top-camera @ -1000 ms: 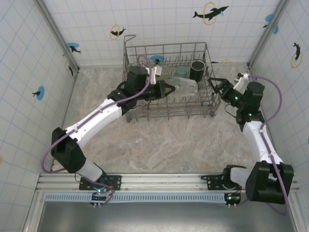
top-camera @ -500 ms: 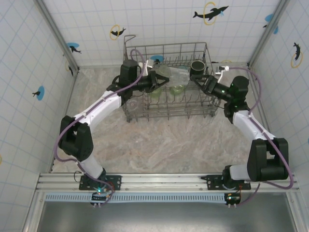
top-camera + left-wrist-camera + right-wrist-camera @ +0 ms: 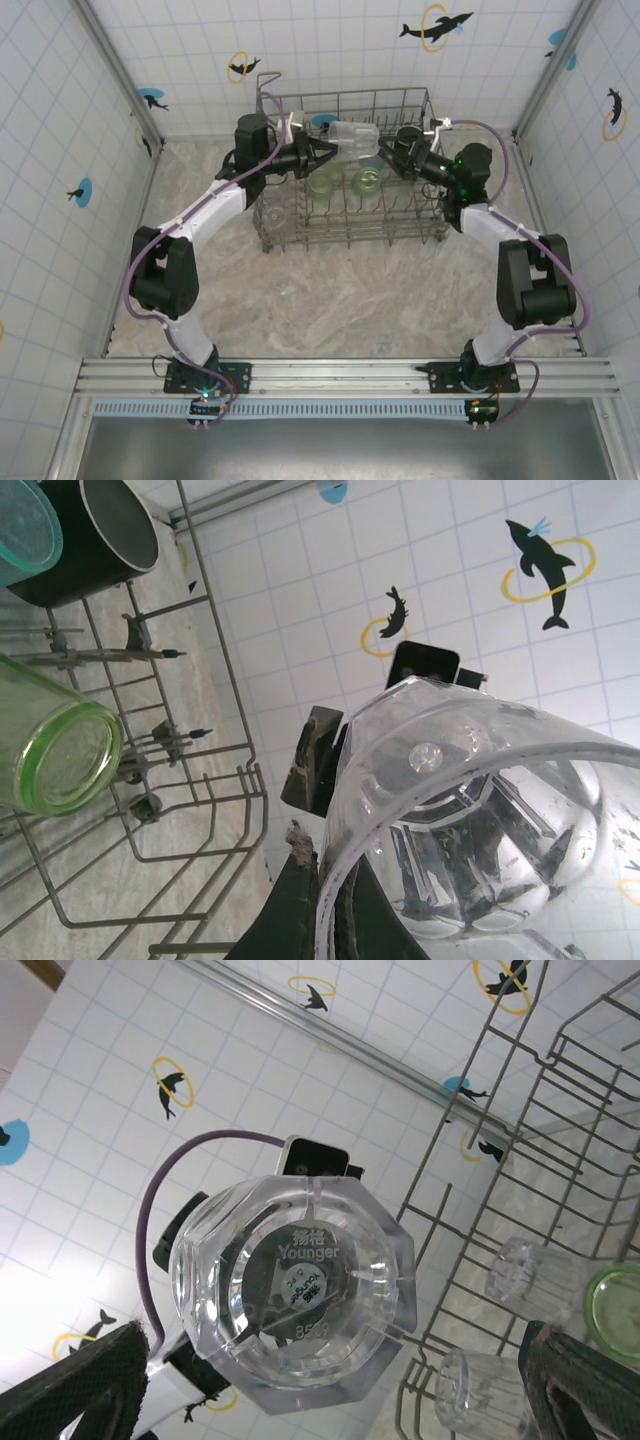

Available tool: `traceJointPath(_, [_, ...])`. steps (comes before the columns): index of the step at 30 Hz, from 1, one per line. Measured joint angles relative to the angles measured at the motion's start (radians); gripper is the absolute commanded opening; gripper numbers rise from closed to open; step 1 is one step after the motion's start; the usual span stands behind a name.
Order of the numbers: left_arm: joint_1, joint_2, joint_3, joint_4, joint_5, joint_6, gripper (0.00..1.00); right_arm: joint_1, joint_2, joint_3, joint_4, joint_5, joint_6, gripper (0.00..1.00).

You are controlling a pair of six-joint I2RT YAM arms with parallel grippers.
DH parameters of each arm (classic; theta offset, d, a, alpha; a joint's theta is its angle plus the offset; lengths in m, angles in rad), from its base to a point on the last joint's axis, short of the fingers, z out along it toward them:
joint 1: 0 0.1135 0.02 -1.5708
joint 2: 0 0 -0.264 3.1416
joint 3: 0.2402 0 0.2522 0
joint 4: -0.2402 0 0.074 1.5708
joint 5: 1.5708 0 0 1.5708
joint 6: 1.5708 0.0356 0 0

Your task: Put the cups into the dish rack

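A clear glass point(image 3: 353, 134) hangs on its side above the back of the dish rack point(image 3: 432, 216), and my left gripper point(image 3: 325, 151) is shut on its rim. The left wrist view has that rim pinched between my fingers, left gripper point(image 3: 340, 900), with the glass point(image 3: 470, 810) stretching away. My right gripper point(image 3: 392, 156) stands open just right of the glass, facing its base. From the right wrist, the faceted base point(image 3: 300, 1290) floats between the spread fingers point(image 3: 90, 1380), untouched. Two green tumblers point(image 3: 322, 184) point(image 3: 368, 181) and a black mug point(image 3: 408, 135) stand in the rack.
Two small clear glasses point(image 3: 530, 1270) point(image 3: 475, 1390) lie in the rack's left end, also seen from above point(image 3: 275, 215). A teal cup point(image 3: 20, 520) sits beside the black mug point(image 3: 100, 530). Tiled walls close in behind and at both sides.
My left arm has moved the clear glass level toward the back of the rack. My right arm has swung in from the rack's right side to face the glass's base.
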Motion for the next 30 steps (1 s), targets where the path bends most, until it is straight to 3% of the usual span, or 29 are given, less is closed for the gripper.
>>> traceJointPath(11, [0.012,0.019,0.000,0.069,0.040,-0.053,0.00,0.080,0.087,0.129,0.105,0.025,0.143,0.97])
traceJointPath(20, [0.016,0.026,0.001,0.086,0.063,-0.074,0.00,0.097,0.134,0.155,0.136,0.042,0.190,0.53])
traceJointPath(23, [0.019,0.026,0.001,0.086,0.069,-0.076,0.15,0.099,0.134,0.155,0.136,0.046,0.191,0.43])
traceJointPath(25, [0.019,0.026,0.001,0.082,0.067,-0.058,0.35,0.100,0.134,0.155,0.128,0.045,0.184,0.39])
traceJointPath(30, [0.037,0.021,0.018,-0.025,0.012,0.002,0.60,0.106,0.134,0.189,0.003,0.054,0.104,0.35])
